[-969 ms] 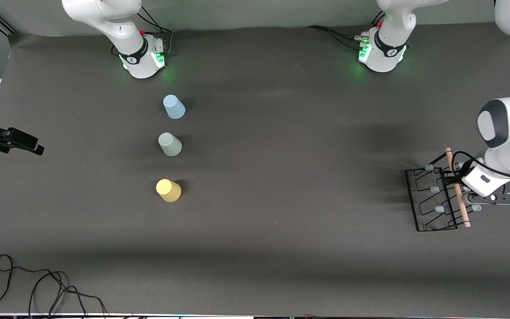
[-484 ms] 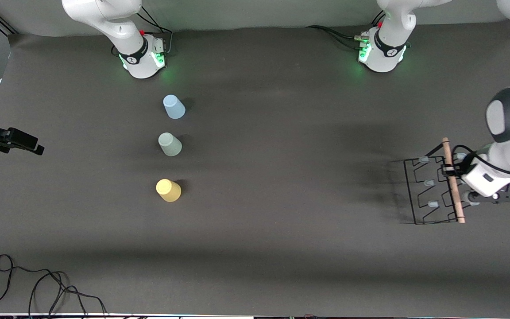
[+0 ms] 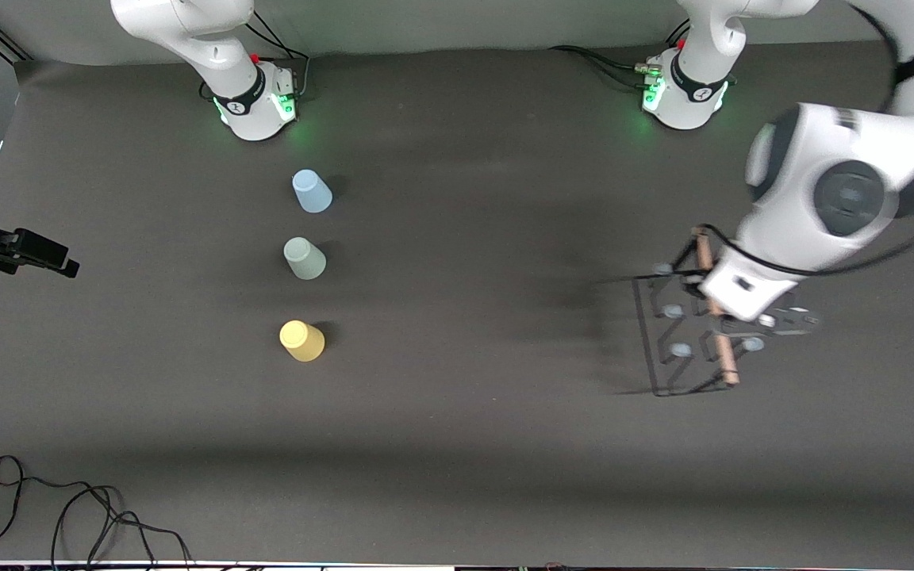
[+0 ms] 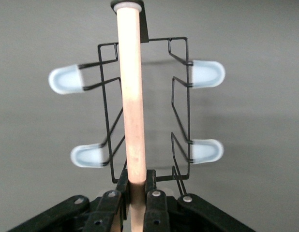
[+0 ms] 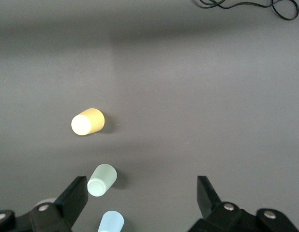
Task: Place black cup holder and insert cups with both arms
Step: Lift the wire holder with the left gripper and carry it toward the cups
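A: Where is the black cup holder (image 3: 683,333) right now?

B: It hangs in the air over the counter (image 3: 473,444), toward the left arm's end. The left gripper (image 4: 138,193) is clamped on its wooden rod handle (image 4: 130,96), with the fingers (image 4: 121,186) pressed against the rod on both sides near the middle.

A: What shows on the holder itself?

B: From the left wrist view, the rod runs straight away from the gripper, and black wire loops spread to either side of it. Four pale blue caps (image 4: 207,73) show there, two on each side. The front view shows the frame below the left arm (image 3: 822,198), and it looks blurred.

A: And the cups?

B: Three stand upside down in a row on the counter, toward the right arm's end, well apart from the holder. The blue cup (image 3: 311,191) is farthest from the front camera, the green cup (image 3: 304,258) is in the middle, and the yellow cup (image 3: 301,340) is nearest. None of them touch.

A: What about the right gripper?

B: The right gripper (image 5: 142,195) waits with its fingers (image 5: 74,195) spread wide apart and holds nothing. Its wrist view looks down on the three cups. A black cable (image 3: 68,507) lies loose on the counter near the front camera's edge
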Robot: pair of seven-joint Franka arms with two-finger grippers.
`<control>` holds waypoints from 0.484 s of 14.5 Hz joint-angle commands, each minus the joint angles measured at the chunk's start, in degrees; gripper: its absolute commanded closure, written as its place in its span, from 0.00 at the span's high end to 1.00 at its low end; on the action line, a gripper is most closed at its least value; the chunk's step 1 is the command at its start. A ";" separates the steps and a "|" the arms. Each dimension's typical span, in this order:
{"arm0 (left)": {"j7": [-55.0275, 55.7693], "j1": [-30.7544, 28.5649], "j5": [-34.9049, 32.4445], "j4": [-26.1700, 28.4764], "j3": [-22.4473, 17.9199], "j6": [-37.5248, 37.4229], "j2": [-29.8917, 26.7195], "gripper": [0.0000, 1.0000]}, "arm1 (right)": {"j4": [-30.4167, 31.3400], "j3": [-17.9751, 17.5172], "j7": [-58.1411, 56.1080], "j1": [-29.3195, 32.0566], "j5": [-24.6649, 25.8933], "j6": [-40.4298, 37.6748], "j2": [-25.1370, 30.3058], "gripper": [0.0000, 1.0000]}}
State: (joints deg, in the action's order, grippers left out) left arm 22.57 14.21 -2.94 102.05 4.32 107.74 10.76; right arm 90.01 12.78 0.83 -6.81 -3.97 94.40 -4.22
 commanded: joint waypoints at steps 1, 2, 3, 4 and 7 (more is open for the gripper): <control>9.39 7.65 0.39 1.31 -0.98 0.19 -1.09 0.00 | -0.45 0.31 0.13 -0.13 -0.60 -0.53 0.09 1.00; 12.64 10.64 0.65 1.05 -0.89 0.37 -0.57 0.00 | -0.45 0.31 0.13 -0.13 -0.60 -0.53 0.09 1.00; 15.89 13.02 1.09 0.87 -0.89 0.63 -0.04 0.00 | -0.36 0.31 0.13 -0.13 -0.60 -0.53 0.09 1.00; 18.44 15.22 1.18 0.87 -0.89 1.59 0.57 0.00 | -0.36 0.31 0.13 -0.13 -0.60 -0.53 0.17 1.00; 31.78 23.47 0.65 -1.67 -0.89 6.94 5.73 0.00 | -0.36 0.31 0.13 -0.13 -0.60 -0.62 0.17 1.00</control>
State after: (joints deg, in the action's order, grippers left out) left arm 46.53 32.61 -2.22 102.98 4.58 112.19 13.06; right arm 90.01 12.80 0.83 -6.81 -3.97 94.35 -4.22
